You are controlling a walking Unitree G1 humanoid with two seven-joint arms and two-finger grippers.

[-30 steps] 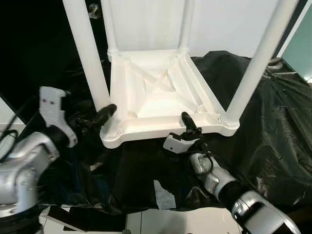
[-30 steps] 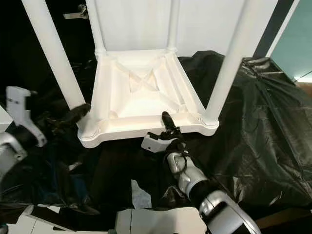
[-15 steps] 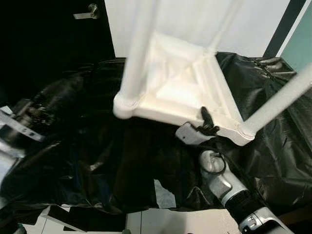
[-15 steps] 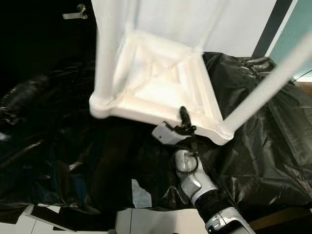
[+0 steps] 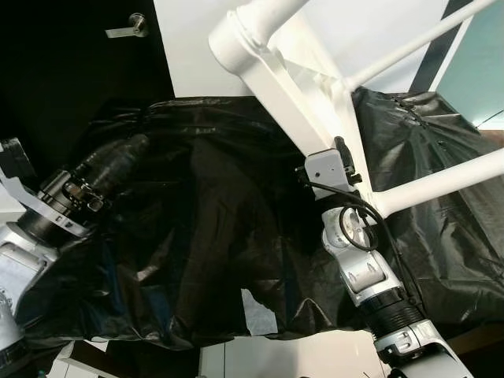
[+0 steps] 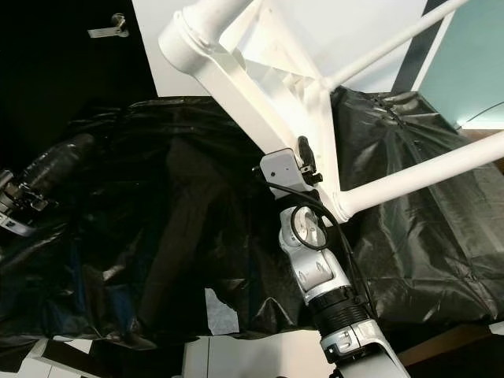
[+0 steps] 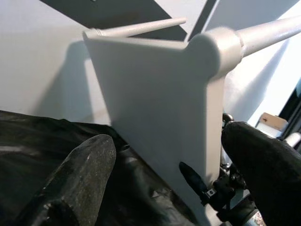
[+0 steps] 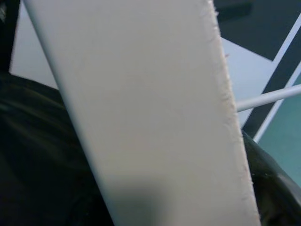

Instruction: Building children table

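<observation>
Nearest us, at about six o'clock in the head view, lies a pale scrap of paper [image 5: 258, 311] on the black plastic sheet [image 5: 197, 213] that covers the ground before us. Our right arm rises from five o'clock toward the middle, and our right gripper [image 5: 344, 157] is clamped on the edge of the white children's table [image 6: 260, 63], one black finger [image 5: 342, 150] showing against the rim just above the grey wrist block. In the right wrist view that white rim [image 8: 141, 113] runs as a broad slanted band close to the lens.

At nine o'clock our left arm reaches in from the side. Our left gripper [image 7: 174, 160] is apart from the table, its two black fingers [image 7: 80, 179] spread wide with nothing between them, and its wrist view looks past them at the tabletop's flat face and one rounded corner.

The table is tipped up on edge, off the sheet, its ribbed underside turned toward us. Its near corner stands high at twelve o'clock, and two white legs [image 5: 441, 185] stretch away toward two and three o'clock.

Farthest off, at eleven o'clock, a dark door carries a metal handle [image 5: 126, 28], with a white wall behind the table.
</observation>
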